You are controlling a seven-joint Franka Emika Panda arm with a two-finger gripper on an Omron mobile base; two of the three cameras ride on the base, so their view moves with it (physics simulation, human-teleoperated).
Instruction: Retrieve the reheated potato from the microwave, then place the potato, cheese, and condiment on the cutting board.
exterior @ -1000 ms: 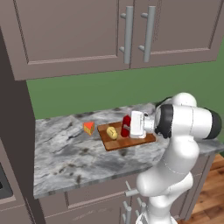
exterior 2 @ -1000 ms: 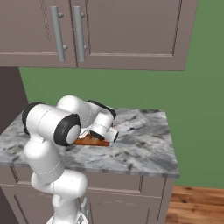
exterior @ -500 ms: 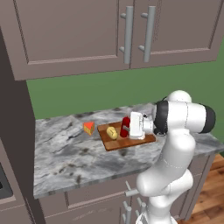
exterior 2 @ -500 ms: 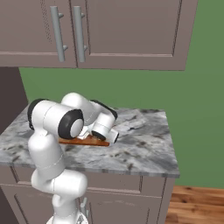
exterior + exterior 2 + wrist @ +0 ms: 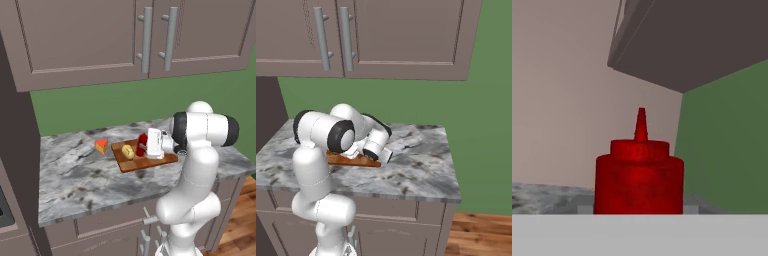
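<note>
The condiment [image 5: 142, 144] stands upright on the cutting board [image 5: 131, 163], a red bottle with a pointed nozzle, and it sits right in front of the gripper [image 5: 146, 146], which is level with it and reaching in from the side. Whether the 2 fingers are pinching the bottle or just standing around it I cannot tell — from the left the white hand covers the contact, and from the hand's own camera the bottle [image 5: 639, 178] looms close and centered with a fingertip visible on each side of it.

The potato [image 5: 128, 151] lies on the board just beside the bottle, toward the cheese. The cheese [image 5: 102, 146] is the 1 item not on the board; it sits on the grey marbled counter [image 5: 75, 175], a little off the board's left edge.

My guess is that the bottle is being set down or let go. To do that well, the hand should spread its fingers fully and draw straight back along its own line, staying level, so nothing clips the bottle and tips it (it looks tall for its base).

Then the cheese: the bottle and potato stand between the hand and the wedge, so lifting up and over them seems safer than sweeping across. The cabinets [image 5: 145, 40] hang well overhead.
</note>
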